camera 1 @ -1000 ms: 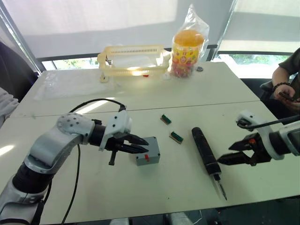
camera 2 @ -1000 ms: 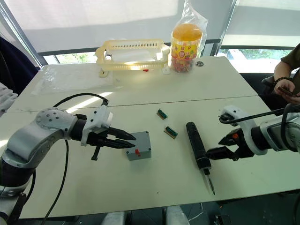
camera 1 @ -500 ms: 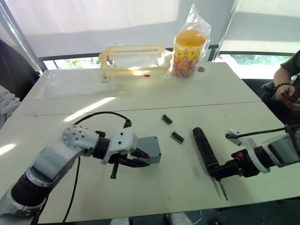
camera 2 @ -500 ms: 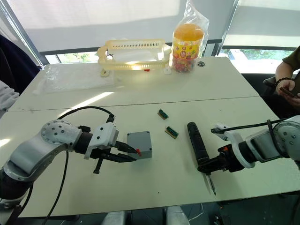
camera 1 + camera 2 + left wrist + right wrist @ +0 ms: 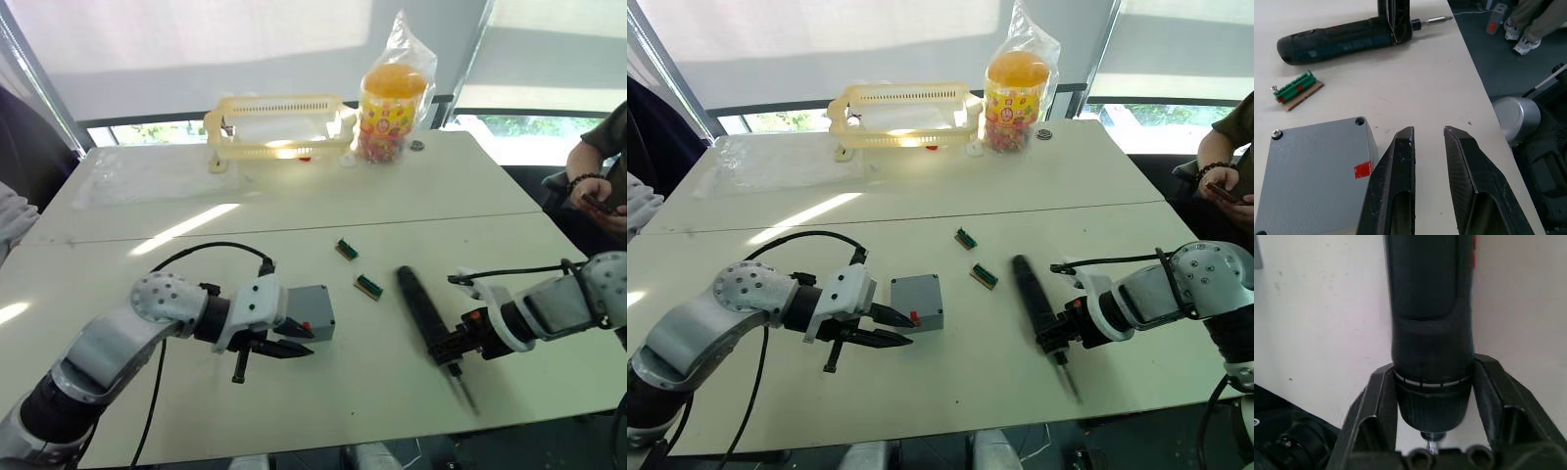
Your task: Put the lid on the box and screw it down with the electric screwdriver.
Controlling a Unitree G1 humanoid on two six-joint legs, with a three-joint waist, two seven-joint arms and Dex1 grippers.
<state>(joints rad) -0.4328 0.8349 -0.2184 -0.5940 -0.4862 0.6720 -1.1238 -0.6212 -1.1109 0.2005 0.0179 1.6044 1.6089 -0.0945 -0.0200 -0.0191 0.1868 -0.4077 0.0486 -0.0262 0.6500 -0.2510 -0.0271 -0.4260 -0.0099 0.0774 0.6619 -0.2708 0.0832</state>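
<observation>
Right gripper (image 5: 1055,340) fingers clamp the screwdriver (image 5: 1030,297) near its bit end; left gripper (image 5: 893,327) fingers slightly parted, empty, beside the box (image 5: 917,302).

The left arm reaches in from the near left, its gripper (image 5: 1427,139) low over the table with fingers slightly parted, holding nothing. The right arm stretches in from the right, its gripper (image 5: 1432,382) clamped on the electric screwdriver's (image 5: 1427,303) bit end.
</observation>
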